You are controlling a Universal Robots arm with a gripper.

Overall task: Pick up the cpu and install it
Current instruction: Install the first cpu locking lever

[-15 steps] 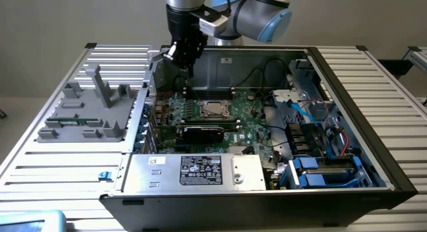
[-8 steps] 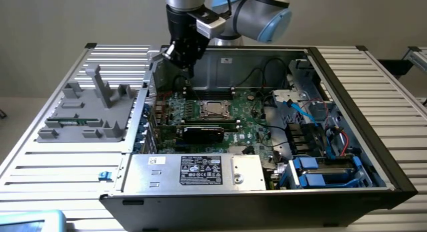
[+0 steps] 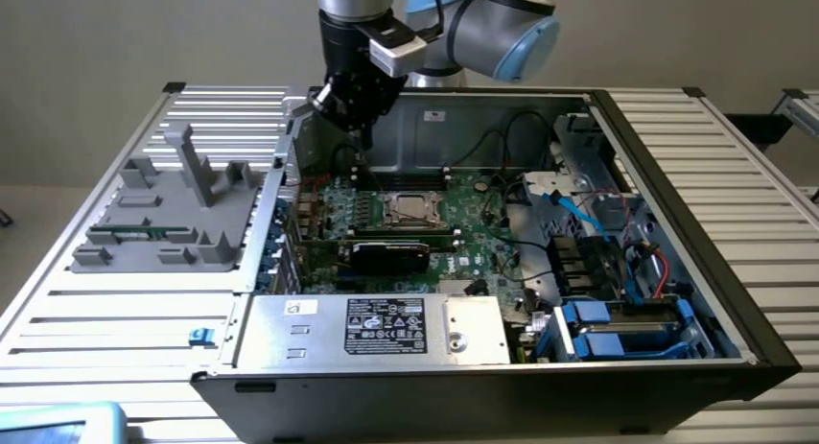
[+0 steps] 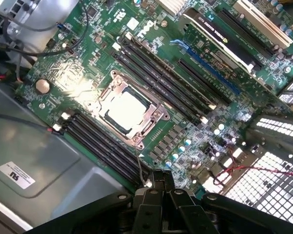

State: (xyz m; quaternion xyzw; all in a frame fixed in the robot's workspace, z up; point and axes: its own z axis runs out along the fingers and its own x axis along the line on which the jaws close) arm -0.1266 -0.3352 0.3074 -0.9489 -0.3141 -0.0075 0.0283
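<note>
Plain beige wall behind; slatted alu. table.

Power supply label, case wall sticker, print on both unreadable

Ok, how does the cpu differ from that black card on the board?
The cpu is small, square and shiny silver; the black card is long, rectangular and dark. The cpu lies flat in its socket; the black card stands on edge. Both sit on the green motherboard.
</note>
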